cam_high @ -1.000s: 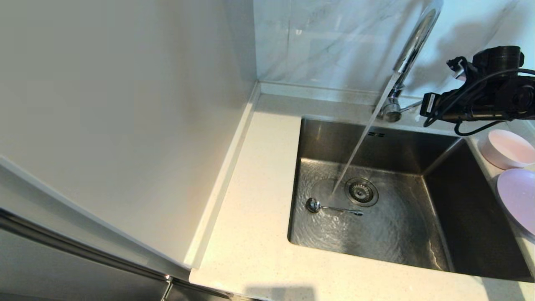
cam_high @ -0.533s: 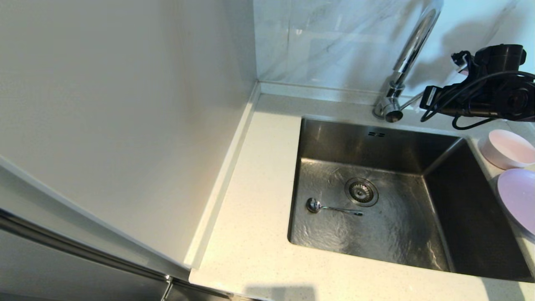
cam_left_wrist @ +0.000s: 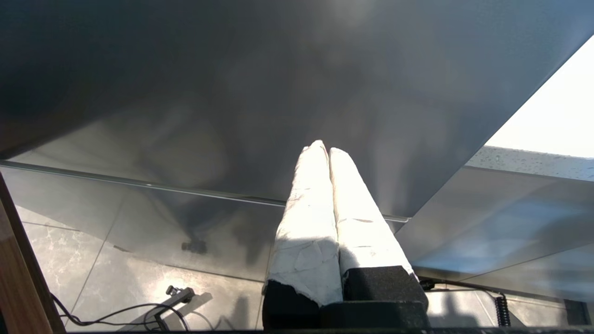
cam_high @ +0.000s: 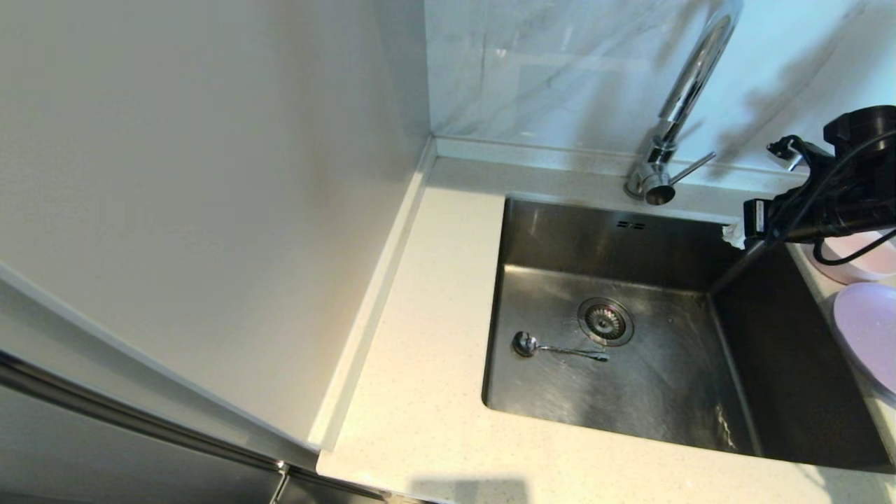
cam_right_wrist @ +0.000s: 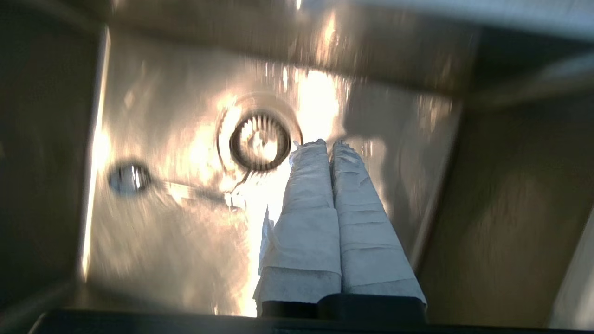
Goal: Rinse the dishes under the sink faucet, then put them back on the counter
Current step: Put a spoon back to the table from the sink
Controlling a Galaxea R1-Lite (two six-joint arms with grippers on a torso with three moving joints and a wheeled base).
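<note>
Head view: spoon (cam_high: 558,347) lies well left of right claw (cam_high: 735,234).

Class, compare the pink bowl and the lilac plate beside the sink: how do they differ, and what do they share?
The bowl is pale pink; the plate is lilac. The bowl is smaller with raised sides; the plate is wider and flat. The bowl sits nearer the back wall and is partly hidden by the right arm; the plate lies nearer the front, cut off by the picture's edge. Both are round and rest on the counter right of the sink.

I see no readable text, labels, brands or numbers anywhere: nothing legible in head or wrist views.
</note>
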